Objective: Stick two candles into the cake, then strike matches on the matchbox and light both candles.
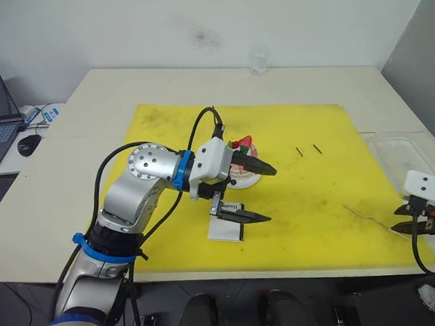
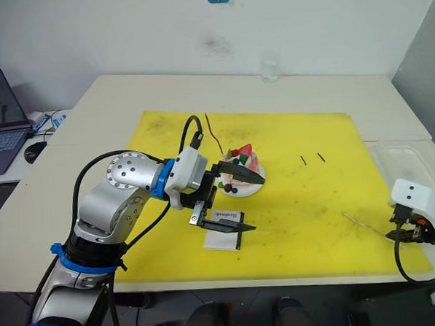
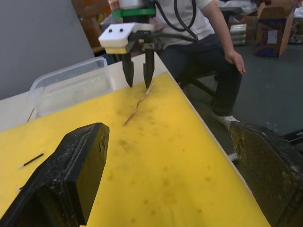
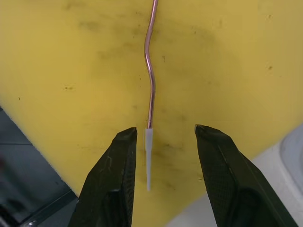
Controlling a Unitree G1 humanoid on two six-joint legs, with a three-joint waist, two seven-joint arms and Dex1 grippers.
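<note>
A cream table (image 1: 77,134) fills the room's middle, and most of its top is covered by a yellow mat (image 1: 307,202). A person (image 3: 208,42) sits just past the table's right edge. On the table beside the mat's right side lies a clear plastic tray (image 1: 407,153).

The left gripper (image 1: 259,194) hovers over the mat's centre with its 2 black fingers spread wide and nothing between them, one finger above the cake (image 2: 242,178) and the other above the matchbox (image 2: 223,239). The cake sits on its small white plate near the mat's middle; the matchbox lies flat just in front of it, toward the robot. One candle, dark red (image 2: 213,136), rises thin from behind the cake (I cannot tell whether it is planted in the frosting).

The right gripper (image 4: 163,142) is down at the mat's near right corner, fingers parted on either side of the white tip of the paler candle (image 4: 150,80), which lies flat on the mat, not clamped.

The 2 matches (image 1: 308,150) lie side by side on the mat, to the right of the cake.
</note>
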